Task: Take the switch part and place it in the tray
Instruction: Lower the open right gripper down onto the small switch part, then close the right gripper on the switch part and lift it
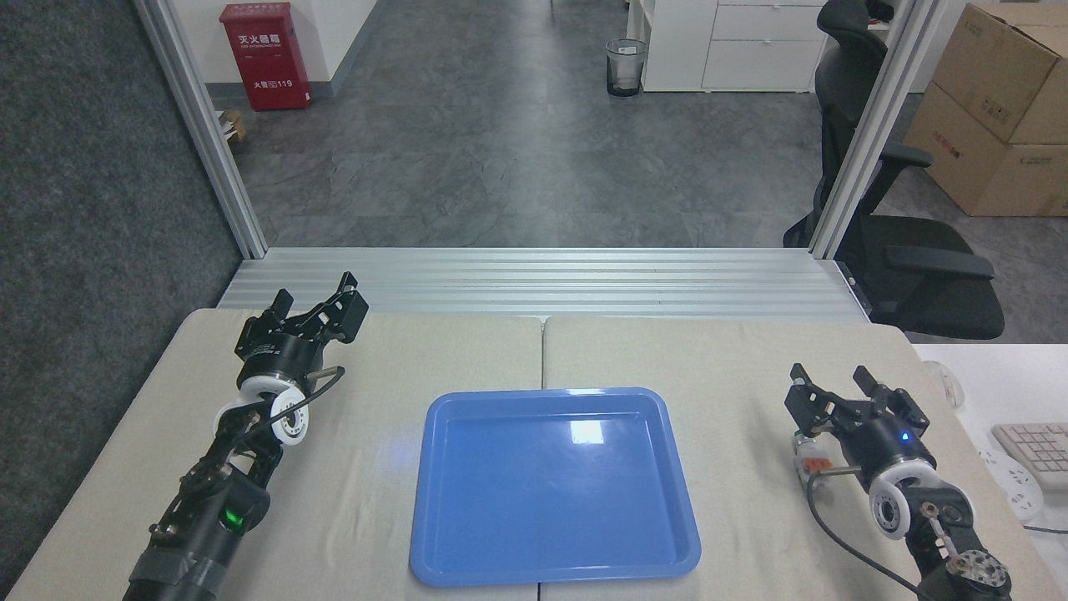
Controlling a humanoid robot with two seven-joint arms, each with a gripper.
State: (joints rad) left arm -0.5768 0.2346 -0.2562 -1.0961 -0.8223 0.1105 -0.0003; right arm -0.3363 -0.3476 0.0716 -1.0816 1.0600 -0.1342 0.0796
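A large shallow glossy blue plastic tray with rounded corners and a raised rim lies on the beige tabletop, centred left to right and close to the near edge, straddling the seam between the 2 tabletop halves. Nothing lies inside it.

The small whitish translucent switch part with an orange piece on it lies flat on the tabletop to the right of the tray, well apart from its rim, toward the right edge. A little of it is hidden behind the right hand, but its far end and the orange piece show at the hand's left side.

The right hand sits low over that part, its 2 dark fingers spread with a clear gap between them and pointing toward the far edge. Whether the fingers touch the part cannot be told from this view.

The left hand hangs over the far left corner of the tabletop, well apart from the tray, its fingers spread and holding nothing.

Off the tabletop's right edge, on a lower white surface, a pale keyboard shows in part.
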